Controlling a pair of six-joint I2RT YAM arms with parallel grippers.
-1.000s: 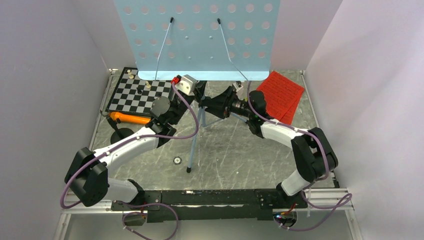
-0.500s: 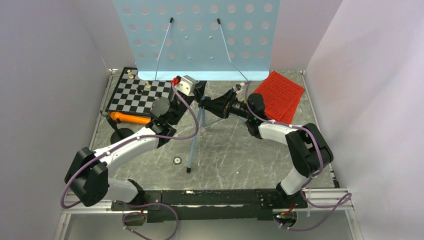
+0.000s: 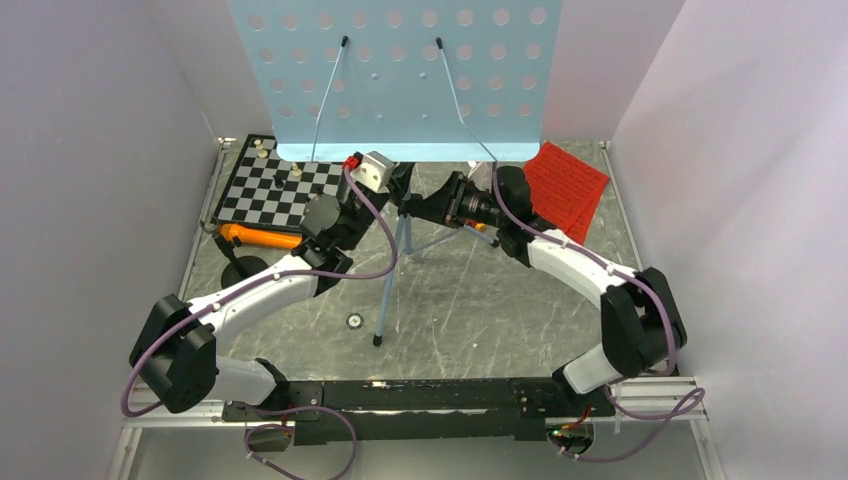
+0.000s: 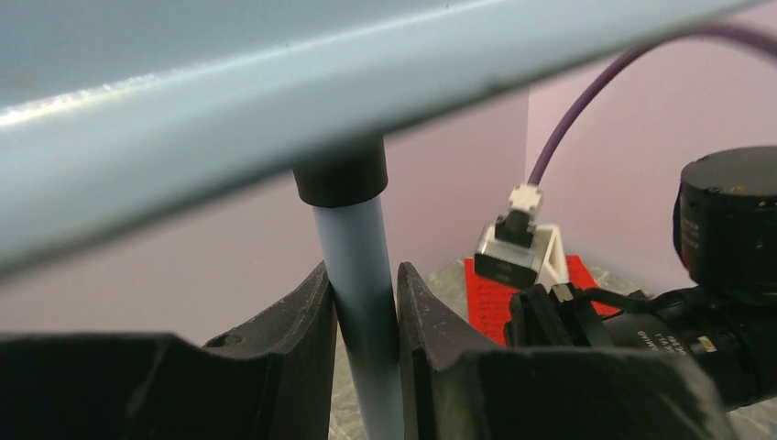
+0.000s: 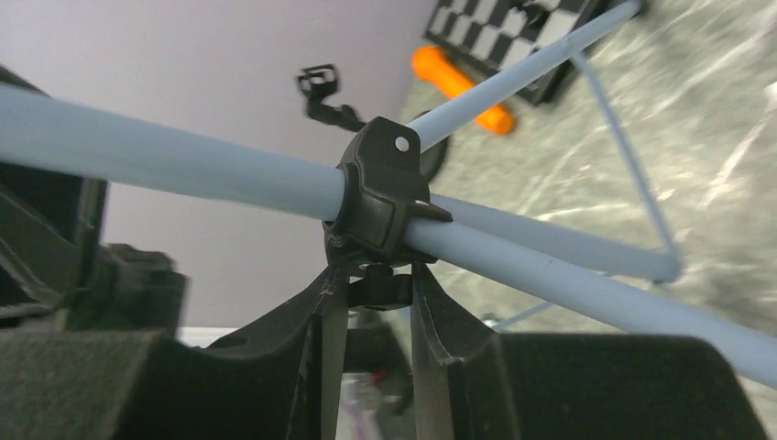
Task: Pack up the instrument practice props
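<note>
The tall light-blue perforated music stand (image 3: 400, 75) stands at the back centre, its tripod legs (image 3: 385, 300) on the table. My left gripper (image 3: 397, 192) is shut on its pole (image 4: 353, 238), just under the desk. My right gripper (image 3: 420, 207) is shut on the black knob (image 5: 380, 289) of the clamp collar (image 5: 380, 197) on the same pole. The red sheet-music pages (image 3: 572, 185) lie at the back right, partly under my right forearm. The orange microphone (image 3: 262, 237) lies at the left by its black round base (image 3: 243, 270) and shows in the right wrist view (image 5: 458, 87).
A black-and-white chessboard (image 3: 280, 185) with pieces lies at the back left, behind the microphone. A small round thing (image 3: 354, 321) sits on the table near the front tripod foot. Pale walls close in the left, right and back sides.
My right arm has swung its elbow outward and its wrist has turned. Both grippers stay on the pole. The left arm has not moved.
</note>
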